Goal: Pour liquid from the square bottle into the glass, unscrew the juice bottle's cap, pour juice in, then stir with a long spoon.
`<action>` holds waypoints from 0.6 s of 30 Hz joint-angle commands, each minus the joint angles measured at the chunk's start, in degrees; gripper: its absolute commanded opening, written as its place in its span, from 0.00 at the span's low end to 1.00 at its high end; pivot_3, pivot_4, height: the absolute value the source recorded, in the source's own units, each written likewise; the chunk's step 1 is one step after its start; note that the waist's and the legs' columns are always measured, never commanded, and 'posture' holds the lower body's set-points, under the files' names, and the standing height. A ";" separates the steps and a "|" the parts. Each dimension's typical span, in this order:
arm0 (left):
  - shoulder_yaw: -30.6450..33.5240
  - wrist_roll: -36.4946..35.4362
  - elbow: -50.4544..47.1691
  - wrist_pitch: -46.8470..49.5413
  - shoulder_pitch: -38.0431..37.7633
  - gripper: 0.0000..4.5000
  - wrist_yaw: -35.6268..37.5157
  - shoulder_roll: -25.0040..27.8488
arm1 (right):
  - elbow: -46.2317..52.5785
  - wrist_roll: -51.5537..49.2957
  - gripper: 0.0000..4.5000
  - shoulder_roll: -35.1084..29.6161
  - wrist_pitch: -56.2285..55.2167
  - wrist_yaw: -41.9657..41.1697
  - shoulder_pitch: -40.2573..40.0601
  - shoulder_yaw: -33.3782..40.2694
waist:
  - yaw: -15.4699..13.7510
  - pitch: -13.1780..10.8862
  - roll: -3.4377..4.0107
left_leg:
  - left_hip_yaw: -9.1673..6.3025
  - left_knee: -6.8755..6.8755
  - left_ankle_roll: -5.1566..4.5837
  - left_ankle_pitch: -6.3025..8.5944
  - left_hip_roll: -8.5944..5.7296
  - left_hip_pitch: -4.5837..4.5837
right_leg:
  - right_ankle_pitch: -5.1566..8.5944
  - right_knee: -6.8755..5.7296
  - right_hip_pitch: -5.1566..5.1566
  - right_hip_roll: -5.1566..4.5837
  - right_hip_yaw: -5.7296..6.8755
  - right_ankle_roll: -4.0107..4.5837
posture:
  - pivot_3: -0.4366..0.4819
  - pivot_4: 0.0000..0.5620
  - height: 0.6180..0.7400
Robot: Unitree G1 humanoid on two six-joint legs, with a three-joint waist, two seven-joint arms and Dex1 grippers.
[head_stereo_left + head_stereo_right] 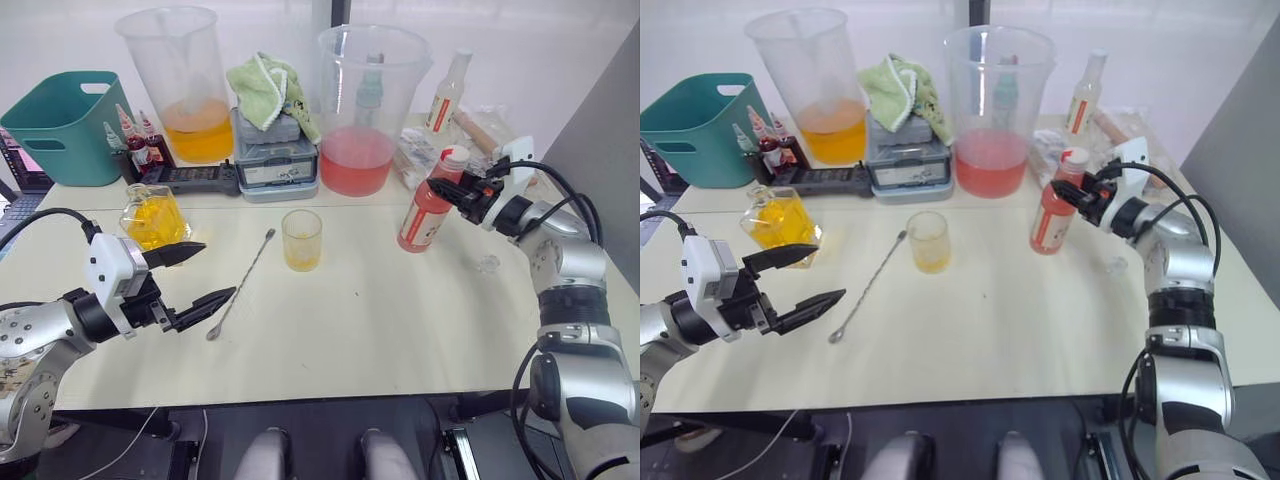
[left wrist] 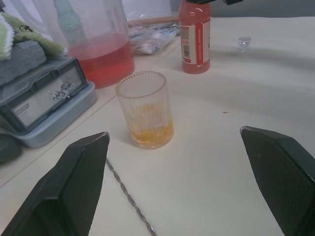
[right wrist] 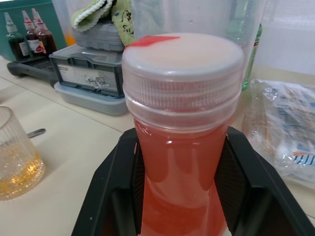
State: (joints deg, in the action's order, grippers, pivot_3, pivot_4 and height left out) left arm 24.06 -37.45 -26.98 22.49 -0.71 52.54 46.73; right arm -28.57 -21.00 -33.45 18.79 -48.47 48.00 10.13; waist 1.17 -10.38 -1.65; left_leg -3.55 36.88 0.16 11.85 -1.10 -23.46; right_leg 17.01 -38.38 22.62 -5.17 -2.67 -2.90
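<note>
- Two grippers in my feed: the left gripper (image 1: pixel 196 274) hovers over the near left of the table (image 1: pixel 400 330), jaws spread wide with nothing between them.
- I see the right gripper (image 1: pixel 452 190) at the neck of the juice bottle (image 1: pixel 428 212), its black fingers (image 3: pixel 115 191) on either side of the neck, closed on it just under the cap (image 3: pixel 183 61).
- That bottle stands upright on the right of the table, cap on, red mark visible on its top.
- From my head view the glass (image 1: pixel 302 240) sits mid-table, upright, with a shallow layer of yellow-orange liquid at the bottom.
- Just left of the glass lies the long spoon (image 1: pixel 241 284), flat on the table, bowl toward the near edge close to the left gripper's lower finger; I can't tell whether they touch.
- Behind the left gripper stands the square bottle (image 1: pixel 153 215), with yellow-orange liquid inside.
- At the back I see a beaker of orange liquid (image 1: pixel 185 85), a beaker of pink-red liquid (image 1: pixel 362 108), grey storage boxes with a green cloth (image 1: pixel 268 88) on them, and a teal bin (image 1: pixel 65 125).
</note>
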 commanded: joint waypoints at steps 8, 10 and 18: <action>-2.67 1.74 4.94 -4.56 3.52 1.00 4.61 0.39 | 29.13 -16.40 0.32 -4.47 13.72 -12.60 -7.00 1.88 | -0.09 -0.03 0.05 | 0.09 0.02 0.00 0.00 0.01 -0.44 | -0.02 -0.16 0.53 -0.03 -0.03 0.03 | 0.48 0.27 1.00; -3.30 2.04 5.87 -4.79 4.43 1.00 5.14 0.57 | 32.10 -18.61 0.32 -4.66 15.54 -14.09 -7.20 1.56 | 0.00 -0.03 0.04 | 0.14 0.04 0.00 0.00 0.04 -0.42 | -0.02 -0.16 0.54 -0.02 -0.03 0.03 | 0.48 0.27 1.00; -4.39 2.43 5.59 -3.84 5.56 1.00 5.53 0.84 | 38.80 -21.00 0.32 -4.33 18.70 -13.35 -8.82 0.16 | -0.19 -0.03 0.04 | 0.15 0.07 0.00 0.00 0.05 -0.37 | -0.03 -0.17 0.51 -0.03 -0.01 0.04 | 0.48 0.27 1.00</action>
State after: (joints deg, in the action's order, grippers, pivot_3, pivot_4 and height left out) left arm 19.28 -34.84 -20.20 18.95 4.23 58.06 46.78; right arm 7.09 -40.58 -37.44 38.15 -62.66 38.78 8.77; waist 0.98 -10.40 -1.61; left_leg -3.39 36.94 0.16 11.84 -1.05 -23.83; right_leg 16.97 -38.55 23.12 -5.20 -2.68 -2.85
